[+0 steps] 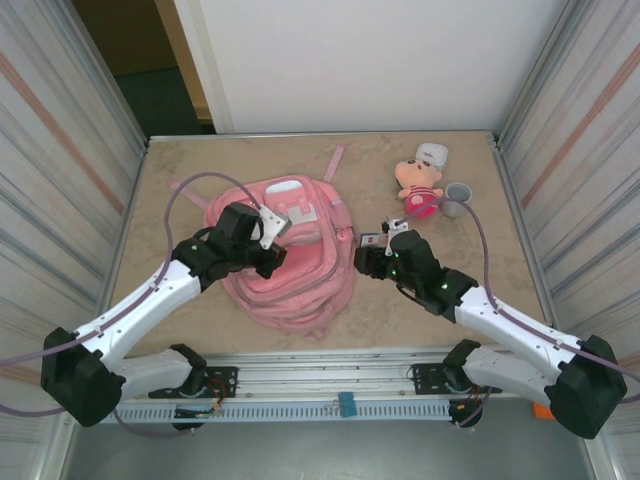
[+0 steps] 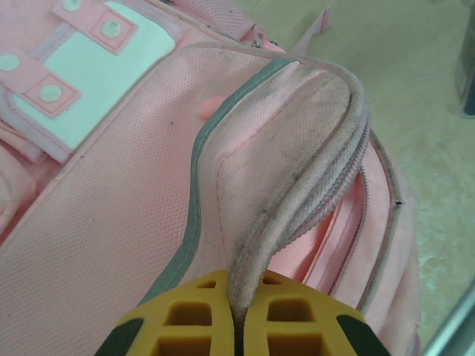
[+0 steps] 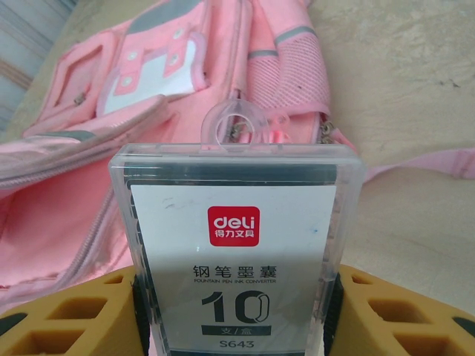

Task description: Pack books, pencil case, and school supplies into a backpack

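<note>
Pink backpack [image 1: 300, 275] lies mid-surface [image 1: 250, 160]. Left gripper [image 2: 237, 315] is clenched on its zipper-edged flap [image 2: 297, 185]; the compartment behind cannot be made out. Right gripper [image 3: 237, 304], at the backpack's right edge, grasps the clear-cased school supplies [image 3: 237, 245]. The case's lower end is cut off and its contents are masked by a label.

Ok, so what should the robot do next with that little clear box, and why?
Probably ease the right gripper toward the backpack and slide the clear box into the gap. The left gripper pinches the zipper flap and holds it up, so the pocket looks open. The box is clamped just short of it.
</note>
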Motion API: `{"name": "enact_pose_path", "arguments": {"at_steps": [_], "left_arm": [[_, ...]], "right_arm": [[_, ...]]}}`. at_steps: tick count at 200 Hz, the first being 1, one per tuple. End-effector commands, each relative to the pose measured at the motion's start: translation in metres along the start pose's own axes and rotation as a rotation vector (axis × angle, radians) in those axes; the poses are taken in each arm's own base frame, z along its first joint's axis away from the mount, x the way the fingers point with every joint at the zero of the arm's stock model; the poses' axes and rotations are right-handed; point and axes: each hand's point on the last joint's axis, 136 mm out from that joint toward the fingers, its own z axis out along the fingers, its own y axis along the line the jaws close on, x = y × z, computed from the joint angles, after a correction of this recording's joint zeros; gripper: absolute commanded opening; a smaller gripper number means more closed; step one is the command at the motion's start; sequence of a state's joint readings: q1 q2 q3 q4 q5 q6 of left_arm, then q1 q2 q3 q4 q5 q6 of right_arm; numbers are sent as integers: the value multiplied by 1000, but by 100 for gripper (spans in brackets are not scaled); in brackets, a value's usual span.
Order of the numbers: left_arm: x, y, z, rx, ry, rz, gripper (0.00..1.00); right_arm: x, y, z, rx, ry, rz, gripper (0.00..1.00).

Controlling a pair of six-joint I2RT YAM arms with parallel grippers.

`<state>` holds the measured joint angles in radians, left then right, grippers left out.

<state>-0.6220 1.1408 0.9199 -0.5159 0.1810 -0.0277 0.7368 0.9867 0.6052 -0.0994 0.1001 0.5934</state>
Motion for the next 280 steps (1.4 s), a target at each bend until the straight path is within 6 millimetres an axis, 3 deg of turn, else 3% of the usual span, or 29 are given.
{"name": "enact_pose_path", "arguments": {"at_steps": [1,30,83,131,158,201,238,280], "left_arm": [[-22,-33,-18,127,-72,-45,0],[-35,-42,-28,145,-95,-49,0],[-56,-18,-49,155,-109,-155,0],[-67,-21,-53,233,-116,-159,0],[-70,-26,-47,275,-94,-160,0],[-72,-38,-44,362,-75,-164,0],[-76,-38,-49,372,-96,-162,0],[-78,-39,-50,377,-108,-170,0]], "right_arm": [[-8,17,3,-48,-26,-52,52],[-13,43,2,-104,-32,-176,50],[-8,105,-7,-217,-66,-573,48],[8,146,-2,-206,-81,-925,47],[19,149,13,-141,-42,-1075,47],[17,143,39,-62,3,-1214,51],[19,127,54,-44,62,-1211,56],[19,127,59,-69,78,-1179,62]]}}
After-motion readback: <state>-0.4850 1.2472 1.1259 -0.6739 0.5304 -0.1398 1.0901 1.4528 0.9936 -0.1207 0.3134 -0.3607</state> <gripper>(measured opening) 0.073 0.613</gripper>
